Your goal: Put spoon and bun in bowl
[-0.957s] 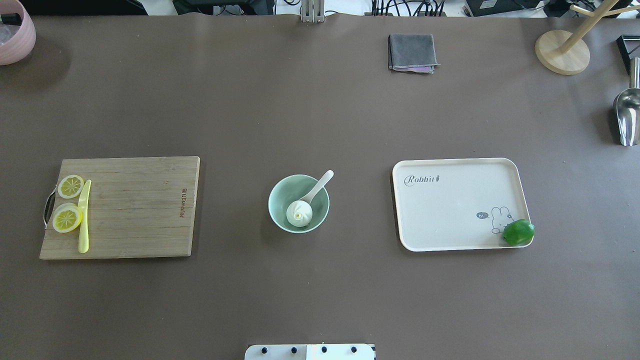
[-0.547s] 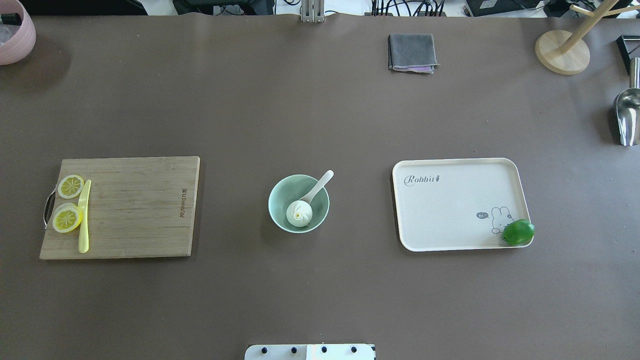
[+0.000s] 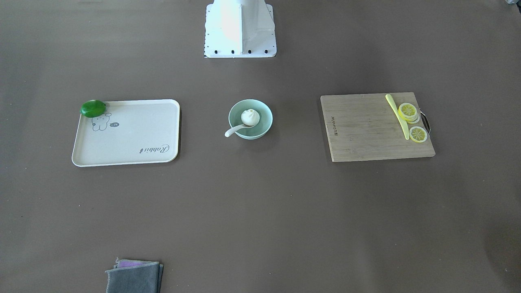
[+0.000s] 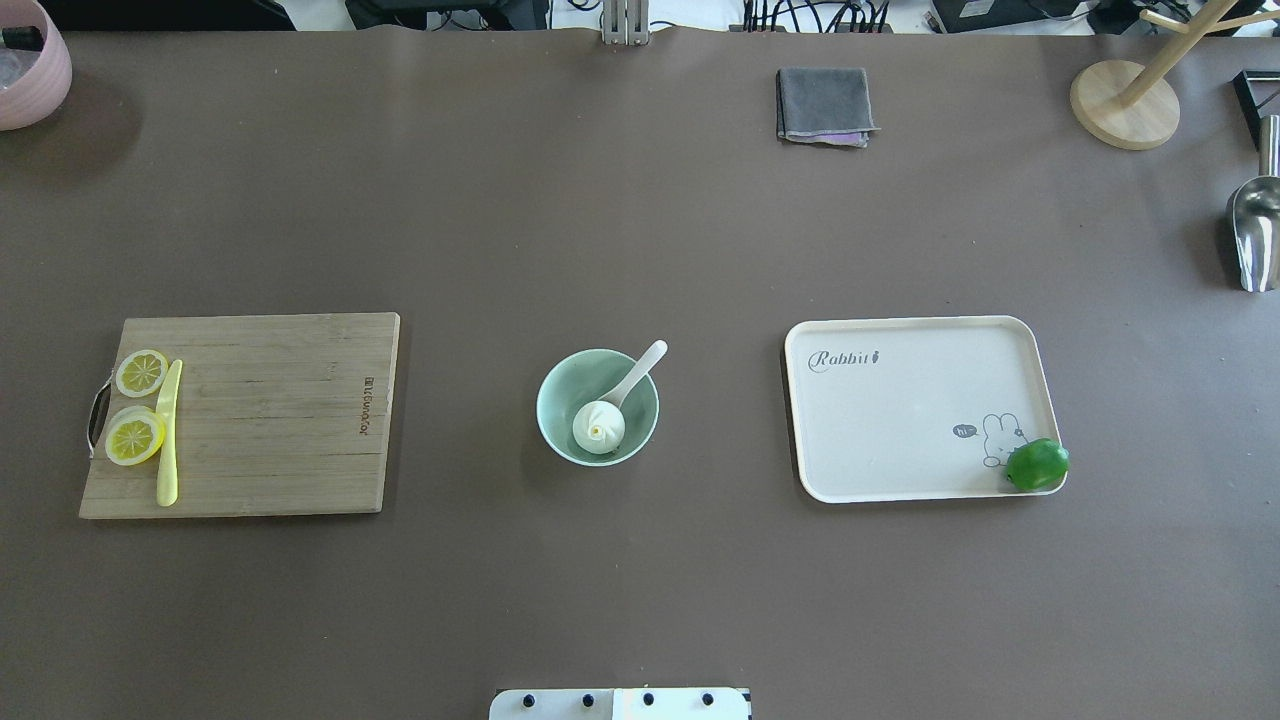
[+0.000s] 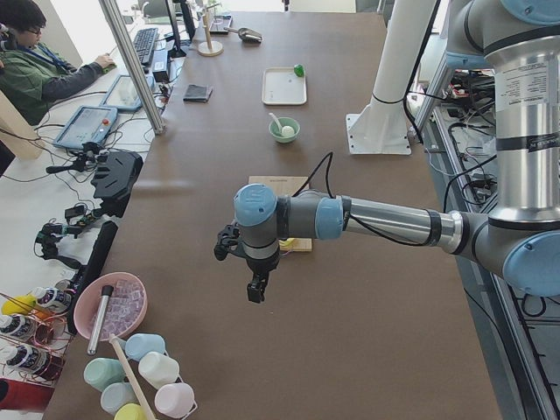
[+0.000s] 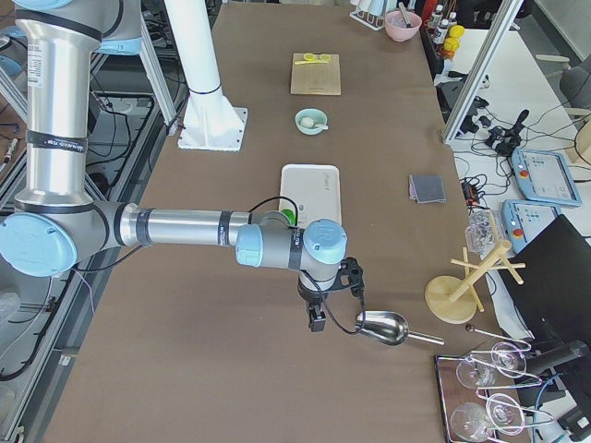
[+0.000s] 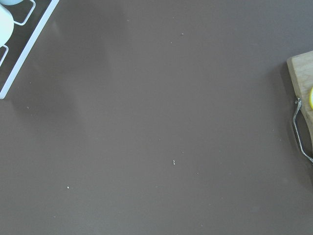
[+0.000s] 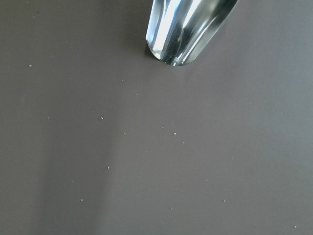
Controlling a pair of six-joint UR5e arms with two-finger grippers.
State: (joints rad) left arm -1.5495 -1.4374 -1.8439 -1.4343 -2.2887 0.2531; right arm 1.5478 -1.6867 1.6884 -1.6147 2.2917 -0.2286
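Brown table [image 4: 640,250] — you see the bowl [image 4: 562,388] at centre, bun [image 4: 598,427] and spoon [image 4: 640,365] inside it. For left claw [image 5: 254,295] and right claw [image 6: 317,321] — open or closed, cannot tell.

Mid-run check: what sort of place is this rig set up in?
Probably a robotics lab, not a real kitchen: a teach pendant beside the table, an operator at a keyboard, and kitchen props like the cutting board.

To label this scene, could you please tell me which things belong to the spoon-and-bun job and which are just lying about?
Job: spoon, bun, bowl.
Lying about: cutting board, lemon slices, yellow knife, tray, green fruit, grey cloth, metal scoop.
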